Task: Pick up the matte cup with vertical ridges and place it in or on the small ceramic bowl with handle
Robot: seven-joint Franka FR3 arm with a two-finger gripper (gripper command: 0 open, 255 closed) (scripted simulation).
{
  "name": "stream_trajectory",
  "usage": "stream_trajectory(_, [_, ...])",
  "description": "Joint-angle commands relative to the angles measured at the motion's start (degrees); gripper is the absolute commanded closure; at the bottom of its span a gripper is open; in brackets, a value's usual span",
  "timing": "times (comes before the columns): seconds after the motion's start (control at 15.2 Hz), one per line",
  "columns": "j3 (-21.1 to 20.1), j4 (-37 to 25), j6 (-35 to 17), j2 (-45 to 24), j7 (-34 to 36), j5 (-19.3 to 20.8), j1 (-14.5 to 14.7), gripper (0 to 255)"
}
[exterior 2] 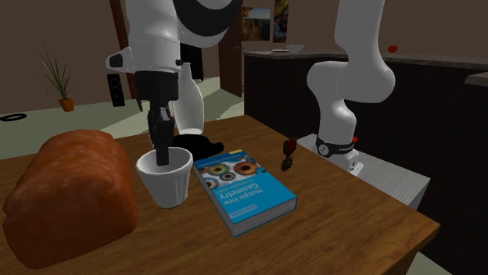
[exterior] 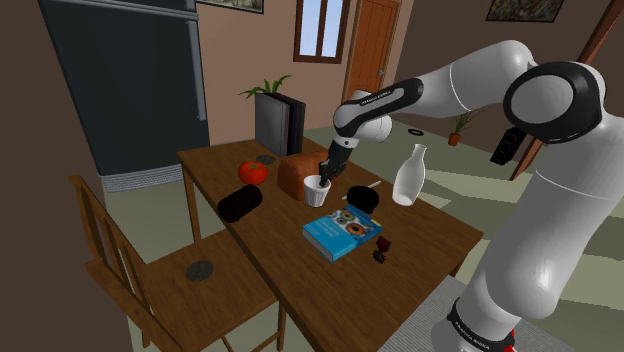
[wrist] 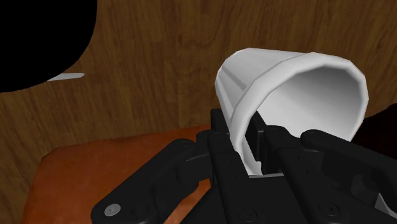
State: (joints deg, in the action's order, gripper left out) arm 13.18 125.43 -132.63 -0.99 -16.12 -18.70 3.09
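One tool (exterior 2: 163, 156) clasps the white cup (exterior 2: 166, 187) by its wall, beside a book (exterior 2: 244, 191) seemingly titled "Geometry".

The cup (exterior 2: 165, 184) is between the loaf (exterior 2: 70, 195) and the book (exterior 2: 245, 192).

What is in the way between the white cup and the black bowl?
Nothing visible. The claw clasps the white cup; the black bowl sits close beside it, with the blue book off that path.
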Motion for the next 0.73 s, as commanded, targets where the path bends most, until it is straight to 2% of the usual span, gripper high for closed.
stream_trajectory(0.0, [0.04, -0.77, 1.49, 0.83, 0.76, 0.70, -0.02, 255])
stream_trajectory(0.66, [0.10, -5.06, 8.49, 4.00, 3.68, 3.22, -0.18, 255])
